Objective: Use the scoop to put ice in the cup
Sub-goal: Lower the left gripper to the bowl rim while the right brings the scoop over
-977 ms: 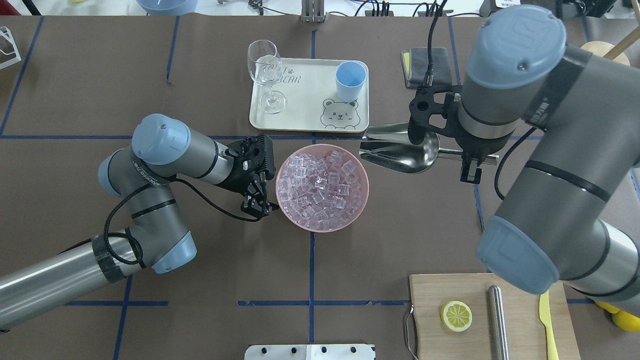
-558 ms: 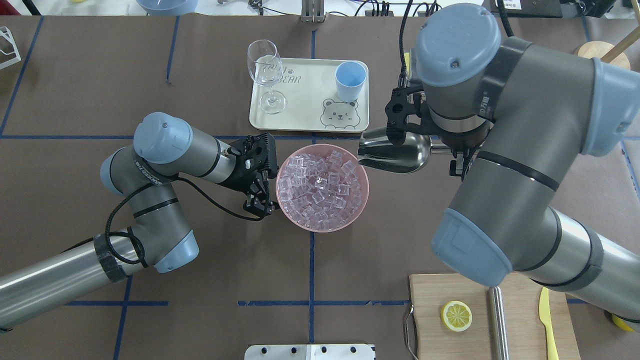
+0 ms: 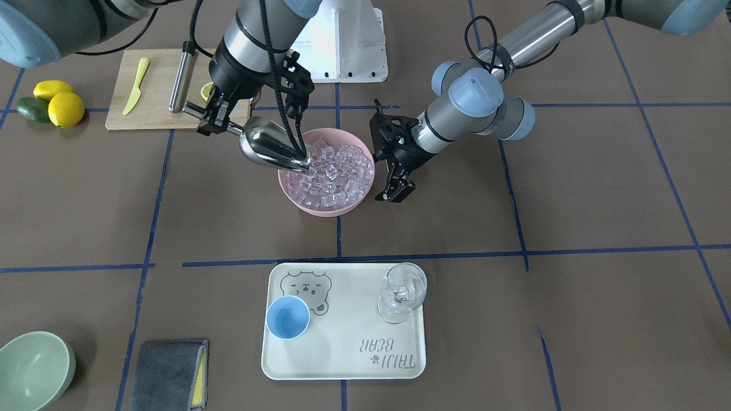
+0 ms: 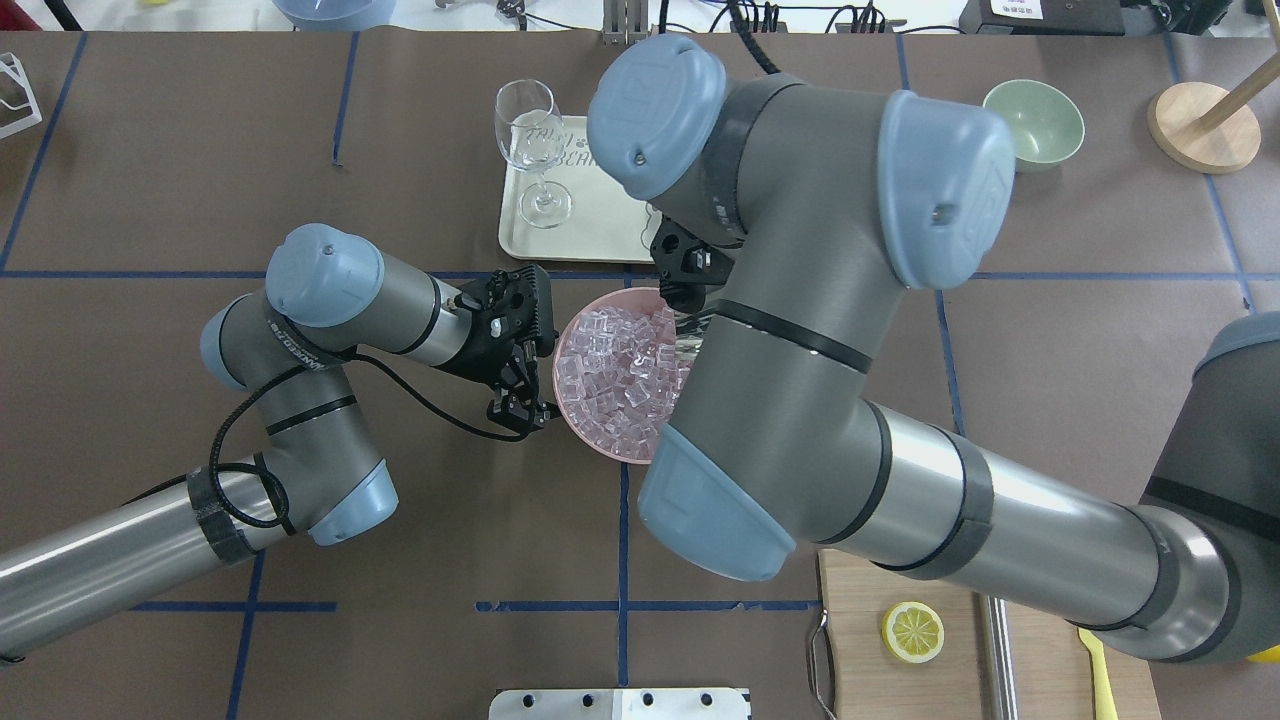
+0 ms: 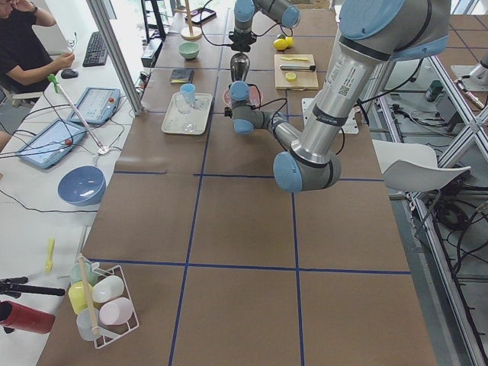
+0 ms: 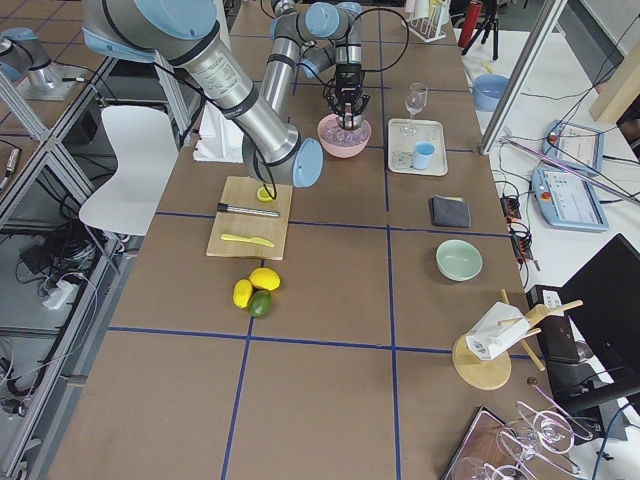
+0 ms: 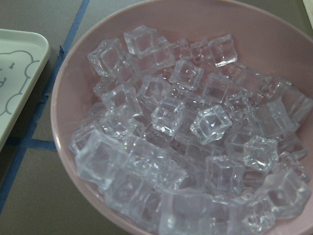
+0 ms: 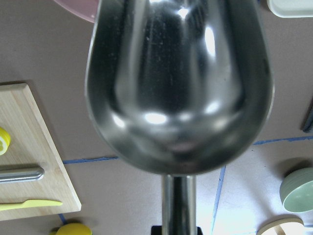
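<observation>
My right gripper is shut on the thin handle of the silver scoop. The scoop tilts down, its front lip above the ice at the edge of the pink bowl. The right wrist view shows the scoop empty. My left gripper is open, beside the opposite side of the bowl's rim, holding nothing. The left wrist view shows the ice piled in the bowl. The light blue cup stands empty on the cream tray. In the overhead view my right arm hides it.
A wine glass stands on the tray beside the cup. A cutting board holds a yellow knife and a steel cylinder. Lemons, a green bowl and a grey cloth lie further out.
My right arm has swung left, carrying the scoop from beside the bowl's right rim to over the ice; it now covers the cup from above. The left arm has stayed put.
</observation>
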`<action>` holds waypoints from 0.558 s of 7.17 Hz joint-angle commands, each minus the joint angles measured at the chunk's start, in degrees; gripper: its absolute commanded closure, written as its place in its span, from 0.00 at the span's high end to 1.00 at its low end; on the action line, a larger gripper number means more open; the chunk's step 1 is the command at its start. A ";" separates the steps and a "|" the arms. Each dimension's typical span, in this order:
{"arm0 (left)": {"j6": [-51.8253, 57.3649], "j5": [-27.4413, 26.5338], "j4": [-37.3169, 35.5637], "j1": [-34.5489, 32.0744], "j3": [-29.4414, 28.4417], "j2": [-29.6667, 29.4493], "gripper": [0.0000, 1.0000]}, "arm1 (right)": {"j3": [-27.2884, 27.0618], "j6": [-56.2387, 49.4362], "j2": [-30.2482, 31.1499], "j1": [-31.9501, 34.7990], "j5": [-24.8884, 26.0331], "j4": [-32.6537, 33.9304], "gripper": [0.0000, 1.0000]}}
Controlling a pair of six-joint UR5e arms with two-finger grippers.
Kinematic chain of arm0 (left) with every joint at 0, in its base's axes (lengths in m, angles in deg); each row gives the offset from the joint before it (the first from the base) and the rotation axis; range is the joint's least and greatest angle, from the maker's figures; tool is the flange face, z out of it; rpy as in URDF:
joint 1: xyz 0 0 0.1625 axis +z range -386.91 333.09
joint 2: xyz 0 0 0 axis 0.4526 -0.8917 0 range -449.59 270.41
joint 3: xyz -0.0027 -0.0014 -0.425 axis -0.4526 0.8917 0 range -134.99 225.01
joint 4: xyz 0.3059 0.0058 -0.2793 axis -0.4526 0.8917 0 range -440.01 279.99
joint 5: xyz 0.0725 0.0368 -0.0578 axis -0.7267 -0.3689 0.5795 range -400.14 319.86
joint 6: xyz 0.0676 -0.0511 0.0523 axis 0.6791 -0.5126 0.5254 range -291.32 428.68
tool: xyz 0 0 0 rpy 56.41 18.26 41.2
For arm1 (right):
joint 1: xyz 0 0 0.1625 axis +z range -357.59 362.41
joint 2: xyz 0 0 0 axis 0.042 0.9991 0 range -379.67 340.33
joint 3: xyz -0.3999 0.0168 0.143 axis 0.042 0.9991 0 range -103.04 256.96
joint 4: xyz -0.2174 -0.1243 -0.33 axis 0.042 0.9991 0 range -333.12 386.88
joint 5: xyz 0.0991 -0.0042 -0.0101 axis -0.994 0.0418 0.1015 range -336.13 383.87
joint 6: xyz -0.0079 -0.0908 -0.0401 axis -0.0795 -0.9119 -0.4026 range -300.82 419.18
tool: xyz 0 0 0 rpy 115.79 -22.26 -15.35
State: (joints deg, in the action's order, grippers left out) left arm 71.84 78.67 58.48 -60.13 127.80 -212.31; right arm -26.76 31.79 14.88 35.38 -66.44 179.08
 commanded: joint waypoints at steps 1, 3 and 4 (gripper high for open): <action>0.00 0.01 0.11 0.00 0.09 -0.07 0.99 | 2.72 -0.03 -0.97 -1.51 3.46 3.87 0.00; 0.00 0.01 0.20 0.00 0.09 -0.07 0.99 | 3.95 -0.20 -1.58 -2.38 5.05 6.26 0.00; -0.09 0.10 0.20 0.00 0.09 0.02 0.99 | 6.92 -0.20 -2.63 -3.78 6.97 6.09 0.00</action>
State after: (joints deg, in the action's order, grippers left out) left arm 71.82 78.70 58.66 -60.13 127.88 -212.36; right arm -22.64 31.63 13.29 32.94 -61.36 184.86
